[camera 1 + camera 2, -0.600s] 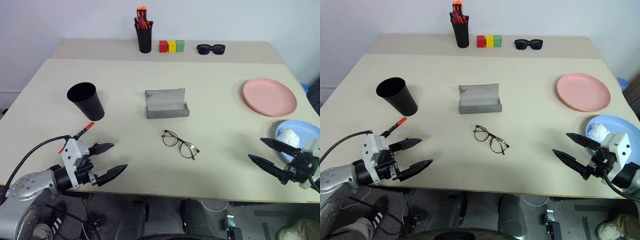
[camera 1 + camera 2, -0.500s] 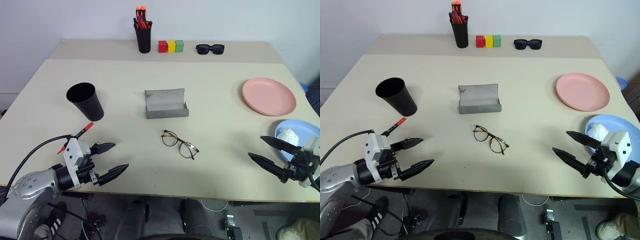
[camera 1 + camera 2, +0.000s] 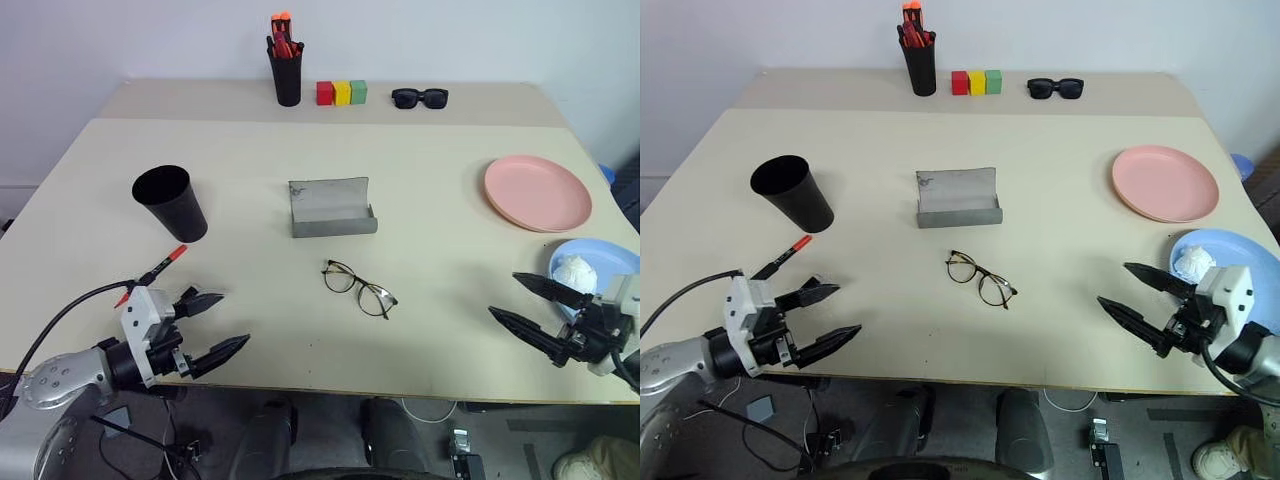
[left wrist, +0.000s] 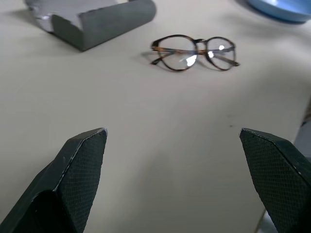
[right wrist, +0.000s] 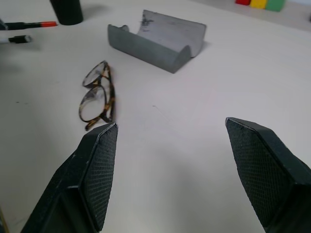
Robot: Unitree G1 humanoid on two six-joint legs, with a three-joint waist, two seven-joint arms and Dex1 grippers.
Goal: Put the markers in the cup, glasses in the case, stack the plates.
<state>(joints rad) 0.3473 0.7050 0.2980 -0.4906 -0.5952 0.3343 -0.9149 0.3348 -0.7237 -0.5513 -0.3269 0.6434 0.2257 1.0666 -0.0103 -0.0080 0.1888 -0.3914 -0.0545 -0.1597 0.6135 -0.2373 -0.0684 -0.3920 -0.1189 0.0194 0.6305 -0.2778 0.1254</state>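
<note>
Our left gripper (image 3: 210, 325) hangs over the table's (image 3: 440, 190) near edge, jaws spread wide, holding nothing. Our right gripper (image 3: 528, 307) is likewise spread and empty, just beside the blue plate (image 3: 605, 262) at the right edge. One marker (image 3: 164, 264) lies behind the left gripper, near the cup (image 3: 170, 202). The glasses (image 3: 360, 288) rest between both grippers, apart from the open case (image 3: 333, 208) beyond them. The pink plate (image 3: 538, 192) sits far right. Along the far edge we note a pen holder (image 3: 288, 70), coloured blocks (image 3: 343, 93) and sunglasses (image 3: 420, 97). Bare tabletop lies around the glasses.
</note>
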